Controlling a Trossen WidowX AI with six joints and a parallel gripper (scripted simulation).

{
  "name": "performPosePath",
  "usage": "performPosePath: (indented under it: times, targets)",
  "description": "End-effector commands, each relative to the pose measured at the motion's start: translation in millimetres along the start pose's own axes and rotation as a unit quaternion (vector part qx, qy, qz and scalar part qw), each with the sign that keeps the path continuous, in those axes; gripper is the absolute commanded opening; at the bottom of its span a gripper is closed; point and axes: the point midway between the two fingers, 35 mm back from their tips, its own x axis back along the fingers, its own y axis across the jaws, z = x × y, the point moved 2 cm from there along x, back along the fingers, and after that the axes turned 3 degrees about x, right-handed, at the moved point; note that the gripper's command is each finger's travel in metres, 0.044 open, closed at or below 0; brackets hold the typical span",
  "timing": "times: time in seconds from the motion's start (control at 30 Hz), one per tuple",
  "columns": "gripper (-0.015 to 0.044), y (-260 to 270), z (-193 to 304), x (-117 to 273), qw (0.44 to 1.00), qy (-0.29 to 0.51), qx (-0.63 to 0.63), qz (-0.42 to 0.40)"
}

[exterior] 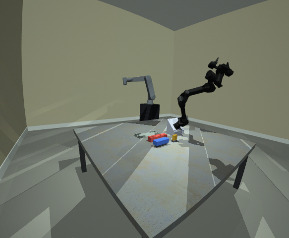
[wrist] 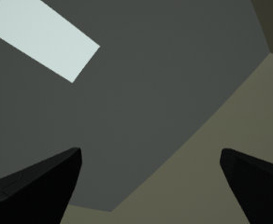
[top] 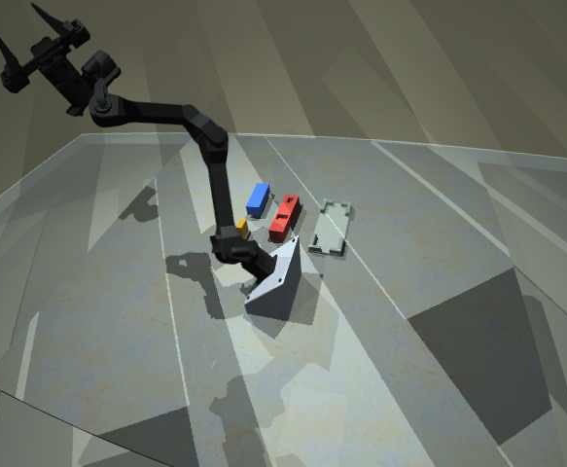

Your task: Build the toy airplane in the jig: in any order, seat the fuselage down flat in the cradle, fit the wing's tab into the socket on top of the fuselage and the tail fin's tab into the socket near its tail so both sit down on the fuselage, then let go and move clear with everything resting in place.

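Observation:
The red fuselage lies on the table beside the cradle, with two dark sockets in its top. The pale grey-green cradle holds nothing. The blue wing lies on the other side of the fuselage; its tab is hidden. The small yellow tail fin stands near the arm's base, partly hidden by the arm in the top view. My gripper is open and empty, raised high and far from all the parts, fingers pointing upward.
The white wedge-shaped arm mount stands close to the fuselage and the cradle. A grey arm on a dark pedestal stands beyond the table. The wrist view shows the ceiling with a bright panel and walls.

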Motion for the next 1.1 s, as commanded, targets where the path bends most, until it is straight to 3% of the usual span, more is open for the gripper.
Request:
performPosePath:
  times: [0.0,0.27,0.5,0.8,1.07]
  targets:
    - [0.0426,0,0,0,1.000,0.000,0.000,0.000]
    - [0.0440,-80,35,7,0.989,0.042,-0.004,0.143]
    - [0.0440,-167,55,47,0.948,0.084,0.042,0.304]
    - [0.0440,-251,52,148,0.850,0.126,0.093,0.503]
    - [0.0440,-279,29,266,0.726,0.146,0.121,0.660]
